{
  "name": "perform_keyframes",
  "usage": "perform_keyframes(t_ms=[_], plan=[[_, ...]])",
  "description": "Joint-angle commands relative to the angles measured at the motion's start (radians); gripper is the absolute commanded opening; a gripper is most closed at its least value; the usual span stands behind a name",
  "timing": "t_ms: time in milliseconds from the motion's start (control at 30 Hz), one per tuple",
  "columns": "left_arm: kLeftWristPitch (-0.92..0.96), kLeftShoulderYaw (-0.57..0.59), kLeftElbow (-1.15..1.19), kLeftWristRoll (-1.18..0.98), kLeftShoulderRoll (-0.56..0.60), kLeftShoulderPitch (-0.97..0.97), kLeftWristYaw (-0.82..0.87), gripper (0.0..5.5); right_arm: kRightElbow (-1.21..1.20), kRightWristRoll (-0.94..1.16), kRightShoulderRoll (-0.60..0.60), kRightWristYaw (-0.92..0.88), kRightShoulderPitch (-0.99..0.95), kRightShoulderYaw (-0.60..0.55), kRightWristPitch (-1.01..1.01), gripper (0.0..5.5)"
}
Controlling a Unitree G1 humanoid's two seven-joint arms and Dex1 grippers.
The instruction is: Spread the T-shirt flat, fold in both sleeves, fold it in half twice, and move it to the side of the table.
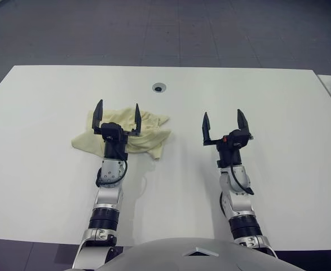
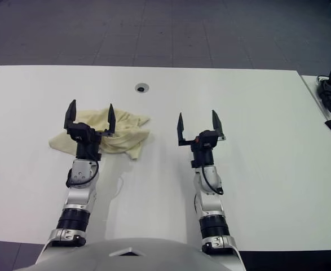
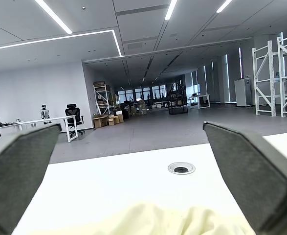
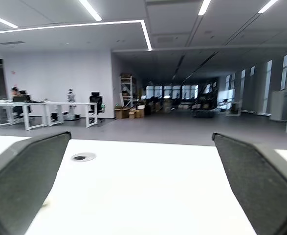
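T-shirt (image 1: 151, 134) lay crumpled left-centre on table (image 1: 283, 118), well off all edges; L gripper (image 1: 118, 105) over it, fingers spread; R gripper (image 1: 222, 113) also spread, apart; grommet (image 1: 159, 87) beyond

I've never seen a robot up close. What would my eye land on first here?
Most likely the crumpled pale yellow T-shirt, bunched in a heap on the left half of the white table. Next come the black left gripper at the shirt's near edge and the right gripper over bare table to the shirt's right, both with fingers spread wide. A small round port sits in the tabletop beyond the shirt.
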Motion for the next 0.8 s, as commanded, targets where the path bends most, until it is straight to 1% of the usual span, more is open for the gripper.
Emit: perform_keyframes(t_ms=[33,167,233,300,400,533,600,733,800], plan=[[0.0,0.002,0.024,0.011,0.007,-0.025,0.006,5.4,-0.036,0.061,-0.007,0.08,-0.022,0.026,0.038,5.36],[-0.005,0.022,0.049,0.011,0.012,-0.043,0.028,5.4,-0.111,0.143,-0.024,0.15,-0.045,0.024,0.093,5.36],[-0.008,0.03,0.054,0.011,0.017,-0.05,0.034,5.4,-0.133,0.172,-0.054,0.216,-0.065,0.043,0.14,5.36],[0.004,0.044,0.029,-0.009,0.021,-0.052,0.033,5.4,-0.155,0.182,-0.107,0.327,-0.092,0.095,0.201,5.36],[0.013,0.073,-0.017,-0.021,0.041,-0.055,0.034,5.4,-0.203,0.299,-0.18,0.527,-0.147,0.14,0.361,5.36],[0.058,0.104,-0.053,-0.054,0.064,-0.054,0.021,5.4,-0.106,0.26,-0.273,0.726,-0.289,0.182,0.398,5.36],[0.059,0.114,-0.071,-0.043,0.073,-0.047,0.026,5.4,-0.039,0.226,-0.3,0.784,-0.368,0.191,0.393,5.36],[0.054,0.122,-0.045,-0.036,0.072,-0.035,0.037,5.4,0.029,0.231,-0.33,0.873,-0.467,0.17,0.399,5.36],[0.051,0.107,-0.034,-0.031,0.057,-0.033,0.037,5.4,0.05,0.229,-0.322,0.825,-0.49,0.126,0.389,5.36]])
